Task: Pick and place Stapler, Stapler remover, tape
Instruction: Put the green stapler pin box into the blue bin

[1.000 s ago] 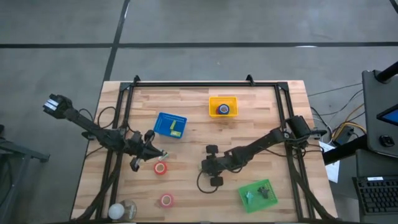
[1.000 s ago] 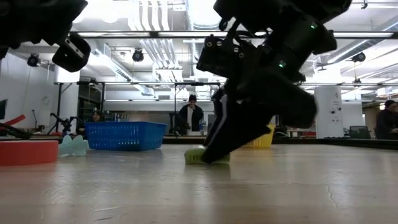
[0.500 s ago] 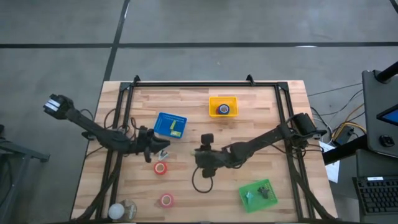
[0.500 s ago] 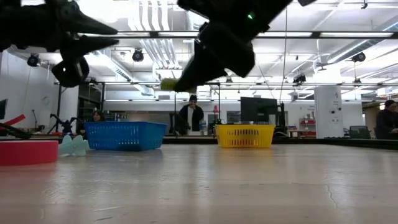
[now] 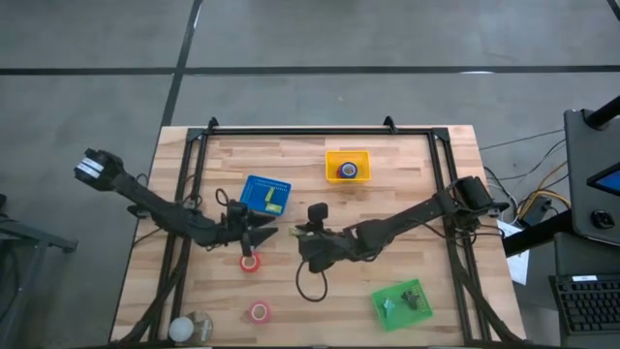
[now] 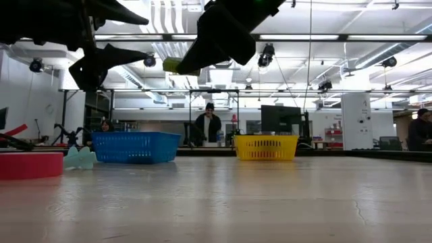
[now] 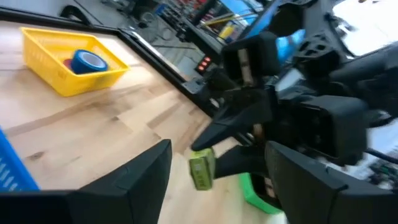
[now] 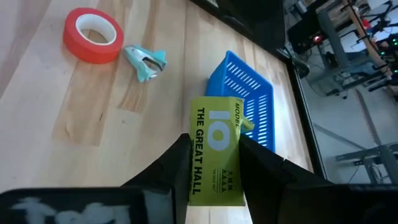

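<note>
My right gripper [image 8: 214,140] is shut on a small yellow-green stapler box [image 8: 214,149] and holds it high over the table's middle [image 5: 302,233]. My left gripper [image 7: 217,149] stands open just left of it [image 5: 263,233], its fingers pointing at the box [image 7: 202,169] and touching nothing. A red tape roll [image 8: 93,35] and a pale blue stapler remover [image 8: 146,61] lie flat on the table below. A blue tape roll [image 7: 87,62] lies in the yellow basket [image 5: 347,167]. Beside my left gripper stands the blue basket [image 5: 264,194]. My right gripper pinches the stapler box by its two long narrow sides [image 8: 194,155] between its two fingers. The fingers lie along the box, and its far end [image 6: 177,65] sticks out beyond them. They slant down toward the table's left. The box is lifted clear.
A green basket [image 5: 402,301] stands near the front right. A second red tape roll [image 5: 259,311] and a pale round thing [image 5: 189,328] lie near the front left. Black rails [image 5: 320,130] frame the table. People [image 6: 208,125] stand in the room behind.
My right gripper has lifted the stapler box off the table, well clear, and carried it toward the table's left. My left gripper has moved a little toward the right and opened wide.
</note>
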Controlling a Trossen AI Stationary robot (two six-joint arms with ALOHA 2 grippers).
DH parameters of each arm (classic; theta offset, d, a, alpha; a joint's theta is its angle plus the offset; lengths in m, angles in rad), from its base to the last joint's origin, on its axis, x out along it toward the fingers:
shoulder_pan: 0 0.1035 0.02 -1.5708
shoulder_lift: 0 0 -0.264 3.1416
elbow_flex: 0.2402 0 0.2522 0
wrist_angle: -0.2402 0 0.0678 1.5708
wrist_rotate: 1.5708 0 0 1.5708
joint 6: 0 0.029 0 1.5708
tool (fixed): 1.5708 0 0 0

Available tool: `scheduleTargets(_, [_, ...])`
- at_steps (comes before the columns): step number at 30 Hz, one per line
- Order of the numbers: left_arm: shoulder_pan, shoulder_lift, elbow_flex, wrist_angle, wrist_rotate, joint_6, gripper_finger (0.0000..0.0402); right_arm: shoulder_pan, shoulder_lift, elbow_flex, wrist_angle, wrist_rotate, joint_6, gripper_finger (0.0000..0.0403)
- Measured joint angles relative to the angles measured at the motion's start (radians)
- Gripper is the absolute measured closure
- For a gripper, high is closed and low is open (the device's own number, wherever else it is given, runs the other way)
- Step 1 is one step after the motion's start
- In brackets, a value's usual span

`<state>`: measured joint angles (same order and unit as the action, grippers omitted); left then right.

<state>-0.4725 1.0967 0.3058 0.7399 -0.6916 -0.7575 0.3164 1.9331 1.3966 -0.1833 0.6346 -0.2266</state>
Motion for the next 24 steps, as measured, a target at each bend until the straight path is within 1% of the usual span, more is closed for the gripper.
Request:
scheduleTargets(4, [0.002,0.046,0.022,-0.003,-0.037,0.000,0.0137,0.000,0.000,0.008,0.023,0.012,-0.027,0.0294])
scheduleTargets(6, [0.006,0.069,0.034,-0.002,-0.036,-0.001,0.0138,0.000,0.000,0.016,0.023,0.028,-0.046,0.0294])
scheduleTargets(12, [0.013,0.144,0.091,-0.001,-0.027,0.006,0.0138,-0.003,0.000,0.039,0.044,0.031,-0.081,0.0292])
scheduleTargets(18, [0.015,0.182,0.136,-0.023,-0.025,0.033,0.0139,-0.007,0.000,0.044,0.043,0.031,-0.089,0.0292])
scheduleTargets(21, [0.017,0.186,0.145,-0.044,-0.025,0.041,0.0150,-0.007,0.000,0.043,0.043,0.031,-0.090,0.0292])
scheduleTargets(24, [0.024,0.189,0.142,-0.044,-0.022,0.021,0.0177,-0.007,0.000,0.043,0.046,0.031,-0.093,0.0292])
